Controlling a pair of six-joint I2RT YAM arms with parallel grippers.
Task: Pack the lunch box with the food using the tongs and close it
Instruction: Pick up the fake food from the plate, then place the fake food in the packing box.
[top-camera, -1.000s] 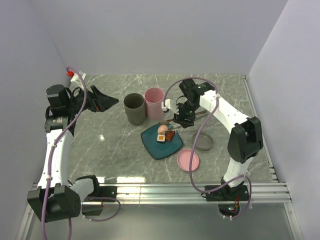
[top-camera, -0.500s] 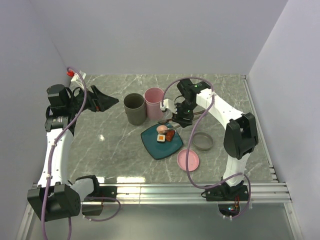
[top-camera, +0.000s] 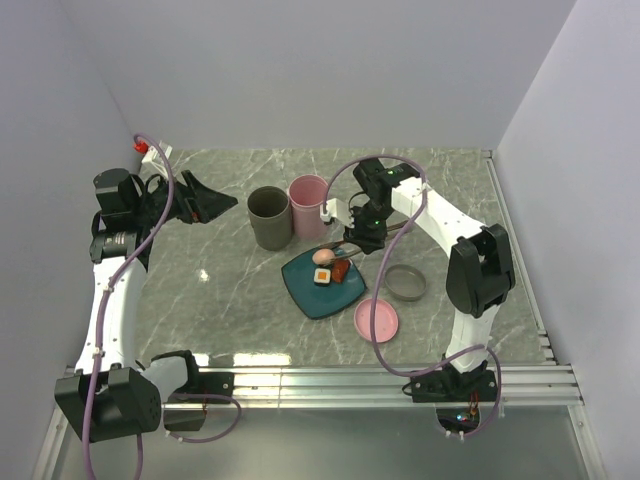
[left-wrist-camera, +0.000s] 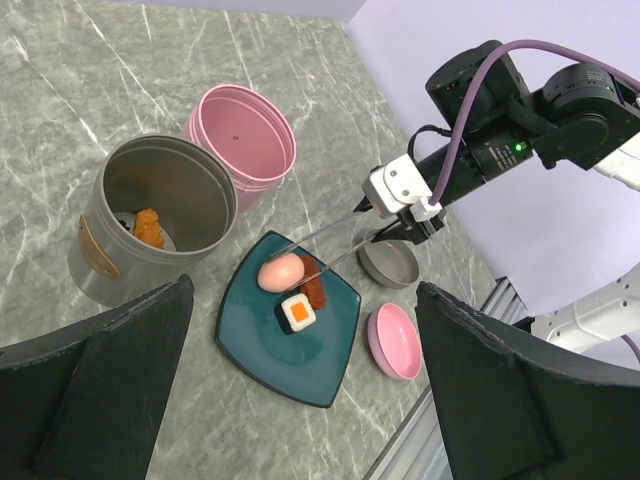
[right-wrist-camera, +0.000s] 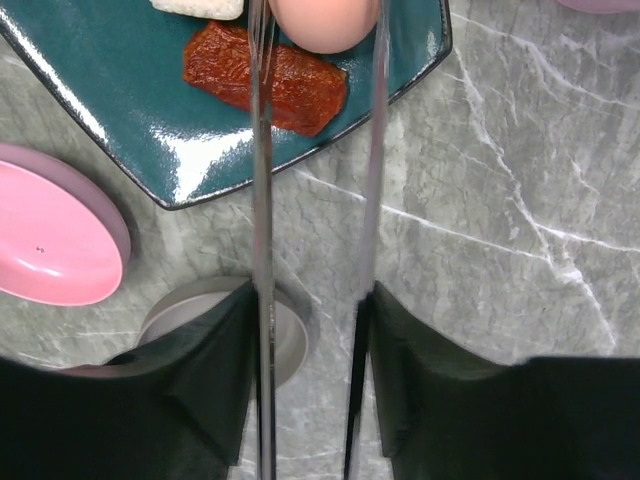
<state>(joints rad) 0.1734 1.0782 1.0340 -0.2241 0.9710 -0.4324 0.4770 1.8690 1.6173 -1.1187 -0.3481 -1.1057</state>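
Right wrist: tongs straddle the pink egg on the plate

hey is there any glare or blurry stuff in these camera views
Top external view: one bright glare spot on the marble table, bright glare patches on the metal rail at its front edge. Right wrist view: white glare on the teal plate; tongs sharp, right gripper's fingers dark and soft. Left wrist view: left gripper's fingers are blurred dark shapes, the plate sharp.
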